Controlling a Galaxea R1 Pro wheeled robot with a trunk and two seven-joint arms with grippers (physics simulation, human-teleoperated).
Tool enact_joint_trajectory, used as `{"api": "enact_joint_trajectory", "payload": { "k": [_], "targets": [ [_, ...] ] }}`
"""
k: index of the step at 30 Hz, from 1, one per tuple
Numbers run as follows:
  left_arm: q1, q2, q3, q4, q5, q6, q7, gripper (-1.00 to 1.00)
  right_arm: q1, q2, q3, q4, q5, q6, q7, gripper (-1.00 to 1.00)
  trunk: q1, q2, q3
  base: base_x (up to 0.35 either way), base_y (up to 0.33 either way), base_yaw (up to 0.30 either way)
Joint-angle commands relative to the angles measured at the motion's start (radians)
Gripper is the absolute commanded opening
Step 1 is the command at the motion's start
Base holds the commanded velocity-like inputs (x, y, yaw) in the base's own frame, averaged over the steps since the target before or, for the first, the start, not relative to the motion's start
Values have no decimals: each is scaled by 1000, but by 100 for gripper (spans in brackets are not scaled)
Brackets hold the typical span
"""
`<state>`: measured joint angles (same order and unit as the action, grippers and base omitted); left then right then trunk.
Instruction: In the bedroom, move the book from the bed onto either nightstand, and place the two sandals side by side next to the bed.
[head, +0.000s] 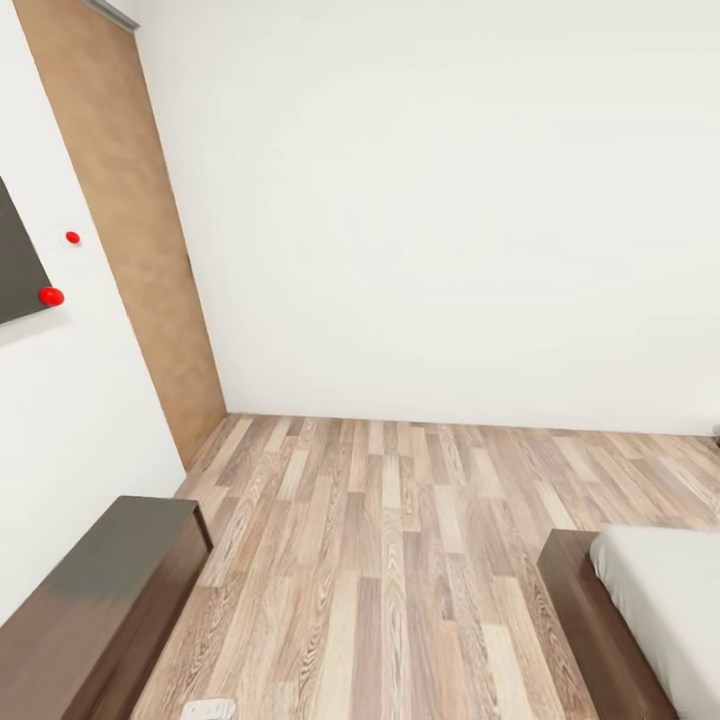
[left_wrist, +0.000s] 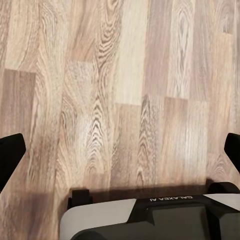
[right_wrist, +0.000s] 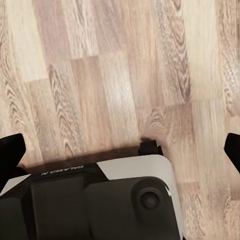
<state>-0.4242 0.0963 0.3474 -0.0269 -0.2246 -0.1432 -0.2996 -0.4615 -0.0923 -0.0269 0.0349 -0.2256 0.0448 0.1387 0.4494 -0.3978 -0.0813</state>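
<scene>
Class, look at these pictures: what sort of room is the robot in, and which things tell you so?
Most likely a bedroom: a corner of a bed with off-white mattress and dark wooden frame, a wood-plank floor, plain white walls, and a low dark wooden cabinet against the left wall.

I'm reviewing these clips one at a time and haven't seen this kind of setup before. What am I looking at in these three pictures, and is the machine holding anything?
These are simulator renders from a wheeled two-armed robot. The head view looks forward and down into a room: wood-plank floor, white wall, a corner of the bed at right, a long dark bench at left. The other two come from cameras near each arm's end effector, pointing down at the floor. The left end effector and the right end effector both stand wide open, fingertips at the picture edges, holding nothing. Part of the robot's base shows below.
</scene>
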Motion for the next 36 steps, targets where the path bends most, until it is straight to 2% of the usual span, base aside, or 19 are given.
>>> {"api": "enact_joint_trajectory", "payload": {
  "k": [1,7,16,36],
  "targets": [
    [-1,0,8,1,-10,-4,-3,100,-2,0,-2,2,-6,1,4,100,1,-2,-2,0,0,-263],
    [-1,0,8,1,-10,-4,-3,100,-2,0,-2,2,-2,1,5,100,1,-2,-2,0,0,-269],
    [-1,0,8,1,-10,-4,-3,100,-2,0,-1,2,1,1,5,100,1,-2,-2,0,0,-148],
    [-1,0,11,1,-6,-5,-1,100,-2,0,-1,2,-4,1,5,100,1,-2,-2,0,0,-294]
  ]
}}
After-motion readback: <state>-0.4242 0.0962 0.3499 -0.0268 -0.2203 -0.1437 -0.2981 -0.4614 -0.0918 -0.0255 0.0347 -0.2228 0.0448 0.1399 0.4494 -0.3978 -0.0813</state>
